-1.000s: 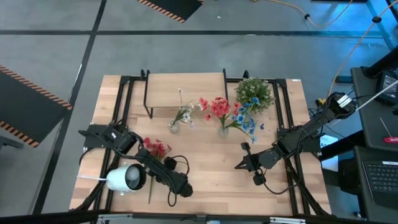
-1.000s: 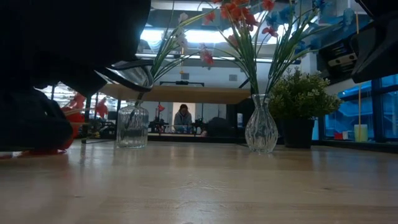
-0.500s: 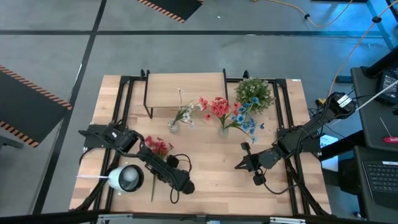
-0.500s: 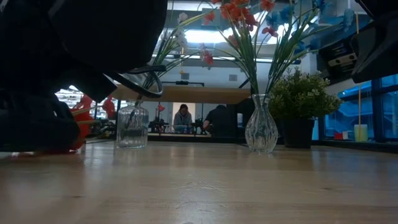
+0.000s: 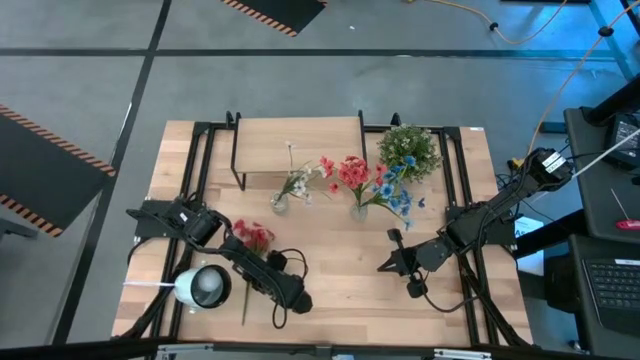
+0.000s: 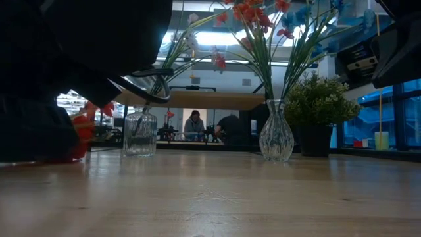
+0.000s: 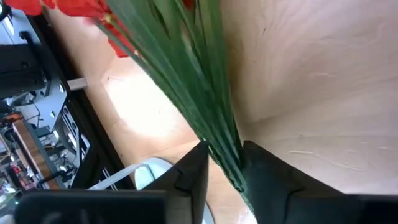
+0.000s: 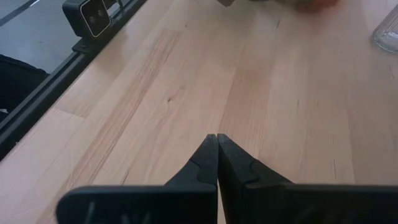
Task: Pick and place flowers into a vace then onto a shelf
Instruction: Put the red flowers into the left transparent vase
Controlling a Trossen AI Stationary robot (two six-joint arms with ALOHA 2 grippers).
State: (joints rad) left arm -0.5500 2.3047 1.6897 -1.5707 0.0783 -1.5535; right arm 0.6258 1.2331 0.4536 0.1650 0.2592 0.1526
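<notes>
My left end effector pinches the red flower's stem at the worktop's 7 o'clock, low enough to lift it clear. Right end effector waits pressed together at 4 o'clock. 2 vases stand before the shelf at 12, bush at 1.

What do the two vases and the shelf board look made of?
Both vases, the short jar and the curvy one, look like clear glass: stems and background show through, with glints. The shelf board looks like light matte wood, though laminate is possible.
</notes>
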